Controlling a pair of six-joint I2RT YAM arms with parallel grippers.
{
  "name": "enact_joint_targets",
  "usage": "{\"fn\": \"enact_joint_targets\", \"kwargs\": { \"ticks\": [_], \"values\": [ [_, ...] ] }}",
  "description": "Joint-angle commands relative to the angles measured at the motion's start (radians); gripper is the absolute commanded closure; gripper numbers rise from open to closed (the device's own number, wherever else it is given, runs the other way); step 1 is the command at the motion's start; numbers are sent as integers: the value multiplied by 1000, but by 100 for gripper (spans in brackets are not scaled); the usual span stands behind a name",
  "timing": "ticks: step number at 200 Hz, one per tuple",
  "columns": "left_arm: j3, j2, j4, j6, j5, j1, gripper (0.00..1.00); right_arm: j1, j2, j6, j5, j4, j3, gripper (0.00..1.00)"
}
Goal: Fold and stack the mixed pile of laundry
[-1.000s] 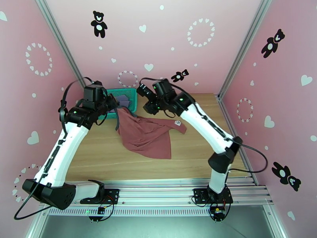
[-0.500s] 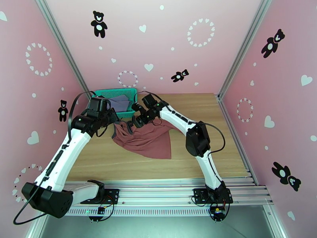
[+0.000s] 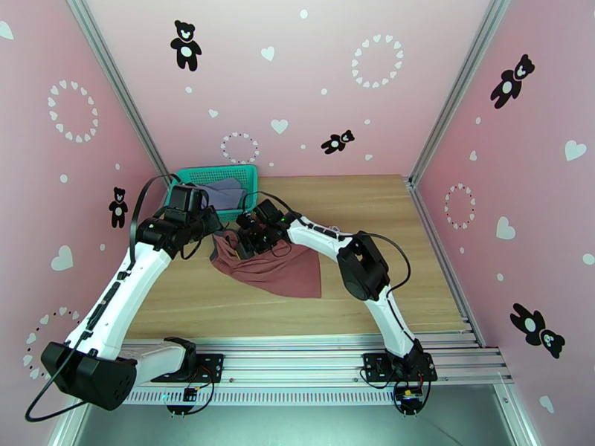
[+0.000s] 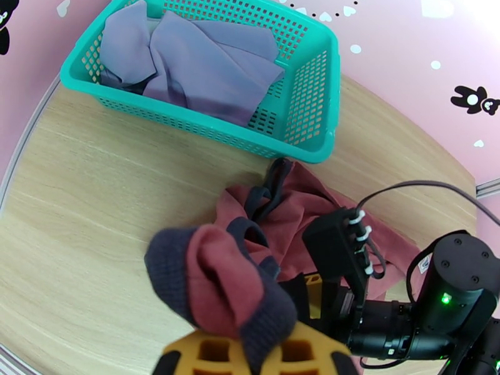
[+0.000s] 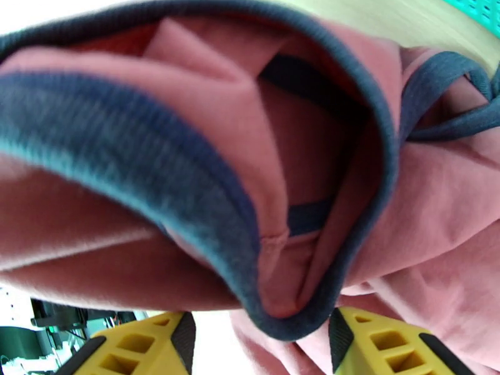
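The rust-red tank top (image 3: 279, 265) with navy trim lies bunched on the wooden table in front of the basket. My left gripper (image 3: 213, 230) holds its upper left corner. In the left wrist view the yellow fingers (image 4: 206, 354) are shut on a navy-edged strap (image 4: 219, 282). My right gripper (image 3: 239, 250) is low over the garment, just right of the left one. In the right wrist view its fingers (image 5: 147, 345) stand open, with a navy-trimmed fold (image 5: 275, 270) hanging down between them. The grey-lavender shirt (image 4: 200, 64) lies crumpled inside the basket.
The teal mesh basket (image 3: 190, 177) stands at the table's back left corner against the pink wall. Bare wood (image 3: 372, 291) spreads to the right of and in front of the tank top. The two wrists are very close together.
My right arm swung from the back of the table down and left onto the tank top. The left gripper lowered slightly with the strap. The garment is now more bunched.
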Motion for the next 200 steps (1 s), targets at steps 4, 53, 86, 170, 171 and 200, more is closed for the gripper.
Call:
{"fn": "enact_joint_targets", "kwargs": {
  "ticks": [4, 53, 86, 170, 171, 200],
  "values": [
    [-2, -16, 7, 7, -17, 5, 100, -8, -48, 21, 50, 8, 17, 41],
    [-3, -14, 14, 8, -11, 5, 100, -18, -38, 40, 22, 11, 50, 42],
    [-1, -13, 15, 10, -9, 5, 100, -5, -14, 54, -6, 13, 65, 42],
    [2, -25, 17, 8, 2, 5, 100, 4, 79, 94, 6, 8, 131, 51],
    [2, -25, 17, 8, 1, 5, 100, 4, 81, 95, 5, 6, 133, 51],
    [4, -36, 15, 7, 5, 5, 100, 6, 102, 94, 15, -10, 157, 55]
  ]
}}
